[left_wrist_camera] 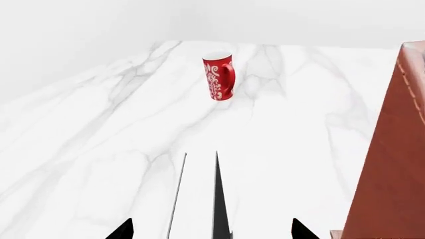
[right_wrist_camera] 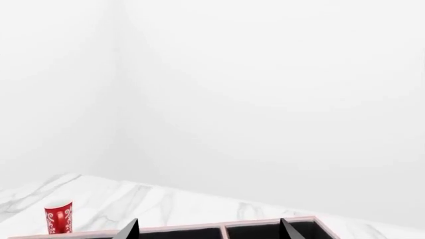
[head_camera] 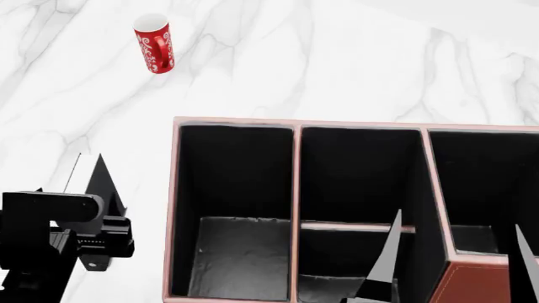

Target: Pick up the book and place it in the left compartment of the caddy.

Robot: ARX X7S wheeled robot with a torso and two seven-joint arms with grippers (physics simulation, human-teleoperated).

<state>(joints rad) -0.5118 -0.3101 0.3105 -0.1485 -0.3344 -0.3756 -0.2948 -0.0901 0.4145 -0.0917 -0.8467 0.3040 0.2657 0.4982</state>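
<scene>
Book is in view left of the caddy; both grippers, left gripper (head_camera: 90, 165) and right gripper (head_camera: 459, 243), gape empty, so groping could knock the caddy (head_camera: 175, 208) on the marble counter (head_camera: 337, 63).

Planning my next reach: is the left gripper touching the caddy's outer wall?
Apart. In the head view a strip of bare marble separates the left gripper from the caddy.

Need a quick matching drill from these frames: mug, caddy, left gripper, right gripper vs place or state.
Things:
1. mug
2. caddy
3. left gripper
4. right gripper

Descriptions:
A. open above the caddy's bays
B. red, white pattern, upright on the marble
C. empty at the book, beside the caddy
D. black-lined, pink-rimmed, no book in the visible parts of its bays

Pairs: 1-B, 2-D, 3-C, 4-A
</scene>
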